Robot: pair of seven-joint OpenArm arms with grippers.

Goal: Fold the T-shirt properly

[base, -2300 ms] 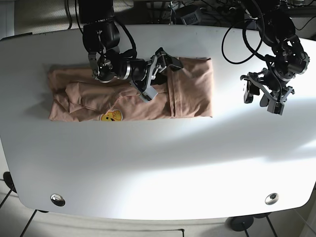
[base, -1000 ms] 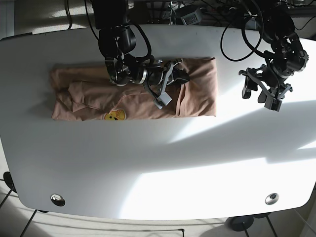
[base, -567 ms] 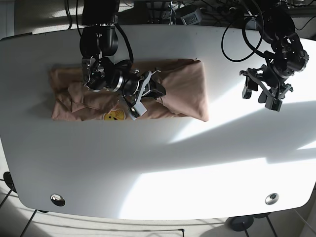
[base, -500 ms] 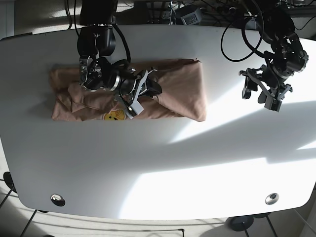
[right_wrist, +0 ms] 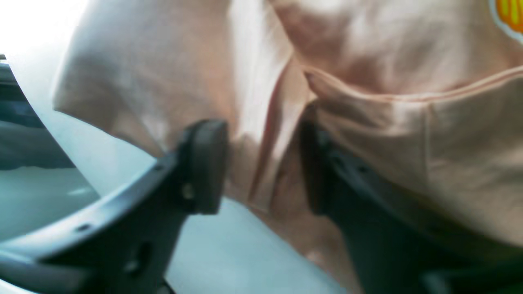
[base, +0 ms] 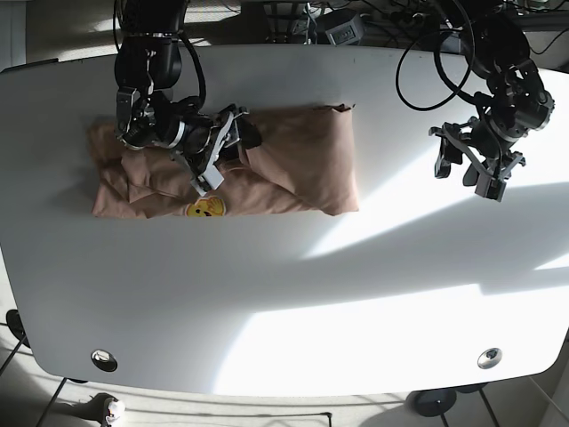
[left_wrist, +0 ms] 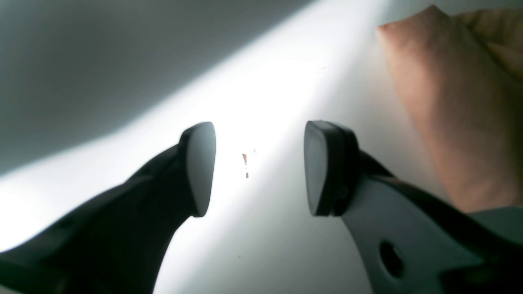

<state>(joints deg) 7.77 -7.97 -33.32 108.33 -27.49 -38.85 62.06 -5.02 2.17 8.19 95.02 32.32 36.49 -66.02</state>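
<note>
The peach T-shirt (base: 298,160) lies as a long folded band on the back left of the white table, its yellow smiley print (base: 206,209) at the front edge. My right gripper (base: 227,156) sits on the shirt's middle, part open around a raised fold of the cloth. In the right wrist view the fold (right_wrist: 265,122) fills the gap between the fingers (right_wrist: 204,163), and the print (right_wrist: 510,16) shows at the top right. My left gripper (base: 467,173) hovers over bare table to the right, open and holding nothing (left_wrist: 259,167). The shirt's end (left_wrist: 449,102) shows beyond it.
White table (base: 284,311) with sunlit bands and shadow across it. Two metal grommets (base: 104,359) (base: 489,358) sit near the front edge. Cables and equipment (base: 342,22) crowd the back edge. Both arm bases stand at the back.
My right gripper has travelled left along the shirt, pulling the cloth with it, so the shirt's right end has drawn leftward and bunched. The left arm has stayed put.
</note>
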